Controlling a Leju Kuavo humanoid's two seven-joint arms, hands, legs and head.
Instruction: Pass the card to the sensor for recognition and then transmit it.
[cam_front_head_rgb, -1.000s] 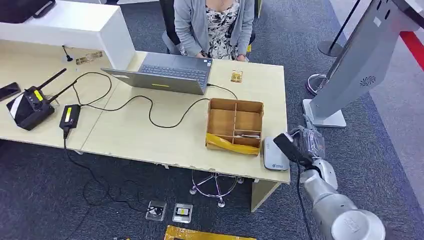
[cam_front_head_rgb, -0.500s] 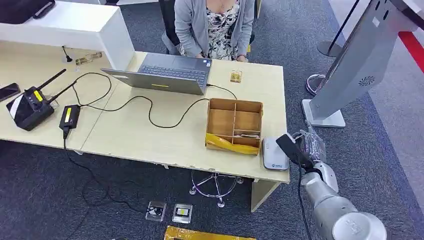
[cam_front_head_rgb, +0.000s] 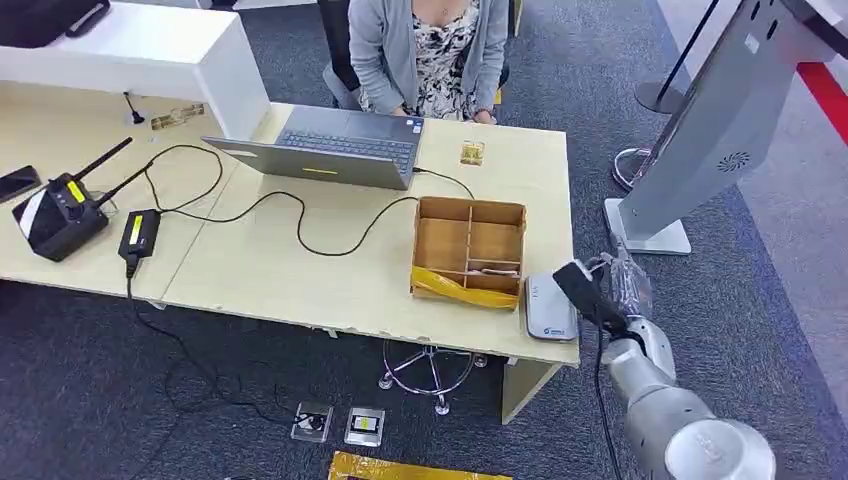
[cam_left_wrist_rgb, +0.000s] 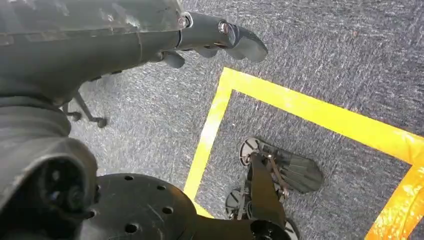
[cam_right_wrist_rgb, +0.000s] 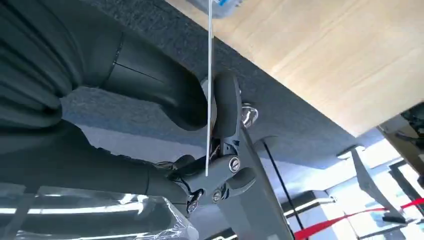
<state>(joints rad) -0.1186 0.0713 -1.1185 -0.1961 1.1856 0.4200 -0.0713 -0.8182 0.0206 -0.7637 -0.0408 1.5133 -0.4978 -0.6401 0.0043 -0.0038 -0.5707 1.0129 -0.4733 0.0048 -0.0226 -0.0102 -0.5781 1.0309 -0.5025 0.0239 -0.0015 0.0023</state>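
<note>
I see my right hand (cam_right_wrist_rgb: 200, 145) pinching a thin card (cam_right_wrist_rgb: 208, 75) edge-on — fingers (cam_right_wrist_rgb: 226, 107) clamped on it, just beside the grey rounded sensor pad (cam_front_head_rgb: 550, 306).

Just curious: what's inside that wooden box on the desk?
The wooden box has compartments; the front one holds something yellow, another a flat pale item. The rest look empty.

**Right edge crowded, middle open**

The right hand (cam_front_head_rgb: 610, 290) hangs just off the surface's (cam_front_head_rgb: 330, 270) right edge, beside the grey sensor (cam_front_head_rgb: 550, 308) at the front-right corner. The wooden box (cam_front_head_rgb: 470, 252) walls off the sensor's inner side (a cable (cam_front_head_rgb: 300, 225) crosses the bare middle).
</note>
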